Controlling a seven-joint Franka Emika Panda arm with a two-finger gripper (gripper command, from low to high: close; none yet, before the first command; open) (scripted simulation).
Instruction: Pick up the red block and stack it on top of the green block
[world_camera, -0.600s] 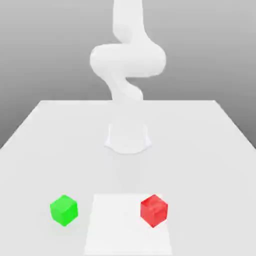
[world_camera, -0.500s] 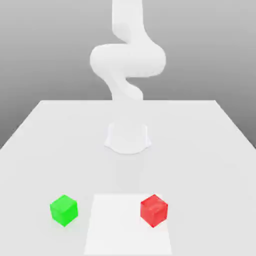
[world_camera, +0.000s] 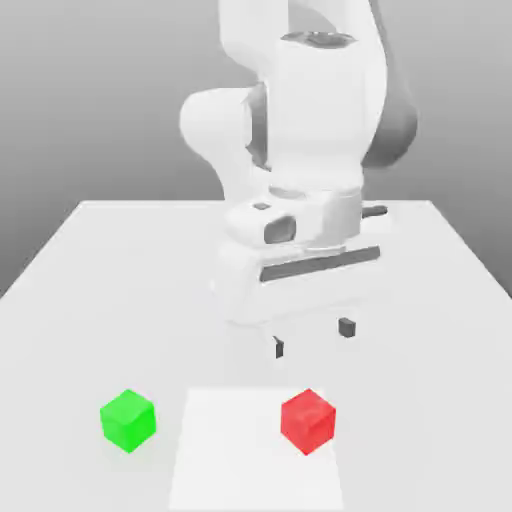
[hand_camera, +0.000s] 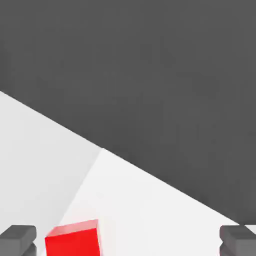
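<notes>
The red block (world_camera: 308, 421) rests on a paler square patch (world_camera: 256, 470) near the table's front, toward the exterior view's right. Level with it, toward the exterior view's left, the green block (world_camera: 128, 420) sits on the bare table. My gripper (world_camera: 312, 338) hangs open above the table, behind the red block and apart from it, its two dark fingertips (world_camera: 347, 327) spread wide with nothing between them. In the hand view the red block (hand_camera: 74, 239) lies close to one fingertip (hand_camera: 17, 239), while the other fingertip (hand_camera: 239, 240) stands far across.
The arm's white body and base (world_camera: 290, 180) rise behind the gripper at the table's middle. The white table (world_camera: 90, 290) spreads wide on both sides, and its front edge lies just past the blocks.
The arm's hand and gripper have come into the exterior view above the table's middle. Both blocks stay where they were.
</notes>
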